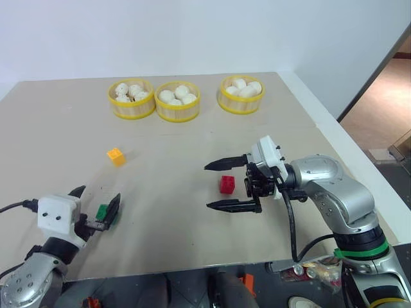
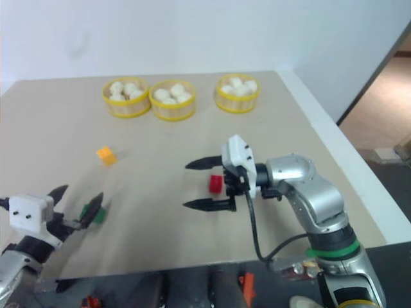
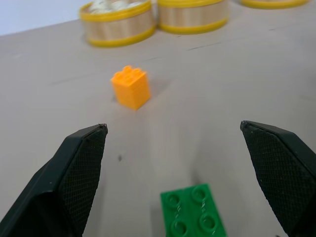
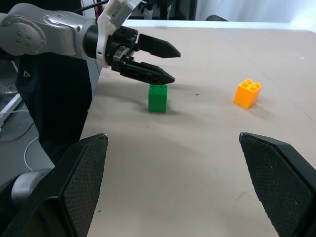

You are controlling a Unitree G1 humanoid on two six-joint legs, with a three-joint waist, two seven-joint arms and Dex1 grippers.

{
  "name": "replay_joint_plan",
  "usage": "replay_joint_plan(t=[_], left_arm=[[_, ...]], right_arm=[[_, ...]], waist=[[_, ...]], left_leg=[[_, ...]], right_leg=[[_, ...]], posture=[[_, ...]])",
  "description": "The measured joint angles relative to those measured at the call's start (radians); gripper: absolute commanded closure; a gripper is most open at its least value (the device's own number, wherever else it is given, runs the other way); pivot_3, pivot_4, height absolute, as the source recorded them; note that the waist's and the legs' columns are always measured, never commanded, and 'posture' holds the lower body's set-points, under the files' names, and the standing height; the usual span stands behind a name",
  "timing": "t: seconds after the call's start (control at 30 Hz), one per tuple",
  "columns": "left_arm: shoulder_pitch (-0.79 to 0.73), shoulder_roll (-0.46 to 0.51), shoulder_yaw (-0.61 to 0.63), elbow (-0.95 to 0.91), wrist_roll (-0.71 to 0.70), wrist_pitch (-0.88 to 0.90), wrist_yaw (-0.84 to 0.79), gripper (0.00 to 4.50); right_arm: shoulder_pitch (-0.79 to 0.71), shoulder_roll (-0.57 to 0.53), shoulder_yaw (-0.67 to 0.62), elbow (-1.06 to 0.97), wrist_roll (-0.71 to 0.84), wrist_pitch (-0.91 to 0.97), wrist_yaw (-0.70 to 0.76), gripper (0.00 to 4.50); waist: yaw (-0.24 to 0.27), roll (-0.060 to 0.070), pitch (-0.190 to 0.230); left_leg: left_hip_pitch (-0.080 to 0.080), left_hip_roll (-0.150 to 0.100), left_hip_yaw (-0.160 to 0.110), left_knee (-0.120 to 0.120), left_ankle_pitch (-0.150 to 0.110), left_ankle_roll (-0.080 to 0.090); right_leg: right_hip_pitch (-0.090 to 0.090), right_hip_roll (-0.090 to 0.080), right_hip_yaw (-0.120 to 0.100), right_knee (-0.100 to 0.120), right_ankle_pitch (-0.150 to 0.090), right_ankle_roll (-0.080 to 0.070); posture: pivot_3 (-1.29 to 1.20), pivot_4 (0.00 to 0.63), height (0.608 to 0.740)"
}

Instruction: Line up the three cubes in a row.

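A green cube [image 1: 102, 211] sits on the table near the front left. My left gripper [image 1: 96, 201] is open around it, and the cube [image 3: 192, 210] lies low between the spread fingers [image 3: 74, 173]. The yellow-orange cube [image 1: 115, 156] stands farther back on the left, ahead of that gripper [image 3: 173, 126]. The red cube [image 1: 227, 184] rests mid-table. My right gripper [image 1: 208, 186] points left with its jaws wide open. In the head views the red cube shows between its two fingers, untouched. The right wrist view looks across at the green cube [image 4: 157, 98], the yellow-orange cube [image 4: 247, 94] and the left gripper [image 4: 168, 64].
Three round yellow-rimmed baskets [image 1: 131, 110] [image 1: 178, 113] [image 1: 239, 106] of white buns stand in a row at the back of the table. The table's front edge [image 1: 192, 266] runs close behind both grippers, and its right edge [image 1: 347, 147] drops off beside my right arm.
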Motion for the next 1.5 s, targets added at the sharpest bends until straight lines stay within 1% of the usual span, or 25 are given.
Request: replay_joint_plan(t=[0.13,0.27,0.53,0.6,0.83,0.87,0.93,1.13,1.2,1.23,1.27,1.33,1.4,1.47,1.5], left_arm=[[0.035,-0.031,-0.038,0.013,0.052,-0.034,0.028,0.0],[0.061,-0.053,-0.083,0.074,0.095,-0.075,0.034,0.0],[0.087,-0.056,-0.1,0.11,0.102,-0.09,0.017,0.0],[0.084,-0.056,-0.104,0.124,0.101,-0.088,0.013,0.57],[0.067,-0.059,-0.116,0.166,0.092,-0.083,0.01,2.88],[0.06,-0.058,-0.116,0.171,0.09,-0.083,0.008,3.13],[0.05,-0.05,-0.115,0.181,0.085,-0.084,0.001,3.13],[-0.008,0.115,-0.115,0.257,0.051,-0.125,-0.173,3.13],[-0.046,0.25,-0.141,0.284,0.035,-0.152,-0.313,3.13],[-0.079,0.305,-0.154,0.289,0.032,-0.166,-0.379,3.13],[-0.111,0.339,-0.165,0.292,0.029,-0.179,-0.425,3.13],[-0.211,0.398,-0.201,0.329,0.01,-0.184,-0.517,3.13],[-0.348,0.448,-0.26,0.416,0.014,-0.205,-0.617,3.13],[-0.511,0.473,-0.339,0.517,0.025,-0.232,-0.728,3.13],[-0.553,0.474,-0.365,0.542,0.029,-0.241,-0.758,3.13]], right_arm=[[-0.003,0.001,0.005,0.015,-0.011,-0.019,-0.001,0.07],[-0.003,0.014,0.004,0.019,0.007,-0.012,-0.003,0.07],[-0.003,0.014,-0.004,0.021,0.02,-0.039,0.0,0.07],[-0.002,0.013,-0.004,0.021,0.02,-0.042,0.004,0.0],[-0.001,0.007,-0.004,0.032,0.017,-0.061,0.012,0.0],[-0.001,0.007,-0.004,0.034,0.015,-0.068,0.016,0.0],[-0.001,0.006,-0.004,0.041,0.007,-0.079,0.019,0.0],[0.002,0.004,-0.003,0.051,-0.01,-0.099,0.024,0.0],[0.002,0.002,-0.002,0.058,-0.016,-0.105,0.027,0.0],[0.002,0.001,-0.001,0.061,-0.02,-0.109,0.028,0.0],[0.002,0.001,-0.001,0.063,-0.021,-0.112,0.029,0.0],[-0.001,-0.001,0.0,0.073,-0.025,-0.119,0.031,0.0],[-0.001,-0.011,0.0,0.084,-0.031,-0.116,0.03,0.0],[-0.008,-0.014,0.003,0.087,-0.031,-0.109,0.029,0.0],[-0.011,-0.013,0.004,0.087,-0.031,-0.106,0.029,0.0]], waist=[[0.0,0.0,0.0],[0.0,0.0,0.0],[0.0,0.0,0.0],[0.0,0.0,0.0],[0.0,0.0,0.0],[0.0,0.0,0.0],[0.0,0.0,0.0],[0.0,0.0,0.0],[0.001,0.0,0.0],[0.002,0.0,0.0],[0.001,0.0,0.0],[0.001,0.0,0.0],[0.002,0.0,0.0],[0.002,0.0,0.0],[0.001,0.0,0.0]], left_leg=[[-0.001,0.0,0.001,0.0,-0.001,-0.001],[-0.001,0.0,0.0,0.0,-0.001,-0.001],[-0.002,0.0,0.001,0.0,-0.002,-0.001],[-0.002,0.0,0.001,0.0,-0.002,-0.001],[-0.002,0.0,0.001,0.0,-0.002,-0.001],[-0.002,0.0,0.001,0.0,-0.002,-0.001],[-0.002,0.0,0.001,0.0,-0.002,-0.001],[-0.002,0.0,0.001,0.0,-0.002,-0.001],[-0.002,0.0,0.0,0.0,-0.002,-0.001],[-0.002,0.0,0.001,0.0,-0.002,-0.001],[-0.003,0.001,0.002,0.0,-0.002,-0.001],[-0.002,0.001,0.003,0.0,-0.002,-0.001],[-0.002,0.0,0.004,0.0,-0.002,-0.001],[-0.003,0.0,0.004,0.0,-0.002,-0.001],[-0.004,0.0,0.004,-0.001,-0.002,-0.001]], right_leg=[[-0.001,0.0,0.001,0.0,0.0,0.0],[-0.002,0.001,0.001,0.0,0.0,0.0],[-0.002,0.0,0.001,0.0,0.0,0.0],[-0.002,0.0,0.001,0.0,0.0,0.0],[-0.003,0.0,0.001,0.0,0.0,0.0],[-0.003,0.001,0.001,0.0,0.0,0.0],[-0.003,0.001,0.001,0.0,0.0,0.0],[-0.003,0.001,0.001,0.0,0.0,-0.001],[-0.003,0.001,0.0,0.0,-0.001,-0.001],[-0.004,0.0,0.0,0.0,-0.001,-0.001],[-0.004,0.0,0.001,0.0,-0.001,-0.001],[-0.004,0.0,0.001,0.0,0.0,-0.001],[-0.004,0.0,0.002,0.0,0.0,0.0],[-0.004,0.001,0.002,0.0,0.0,0.0],[-0.004,0.001,0.002,0.0,0.001,0.001]], posture=[[0.0,0.15,0.74],[0.0,0.15,0.74],[0.0,0.15,0.74],[0.0,0.15,0.74],[0.0,0.15,0.74],[0.0,0.15,0.74],[0.0,0.15,0.74],[0.0,0.15,0.74],[0.0,0.15,0.74],[0.0,0.15,0.74],[0.0,0.15,0.74],[0.0,0.15,0.74],[0.0,0.15,0.74],[0.0,0.15,0.74],[0.0,0.15,0.74]])
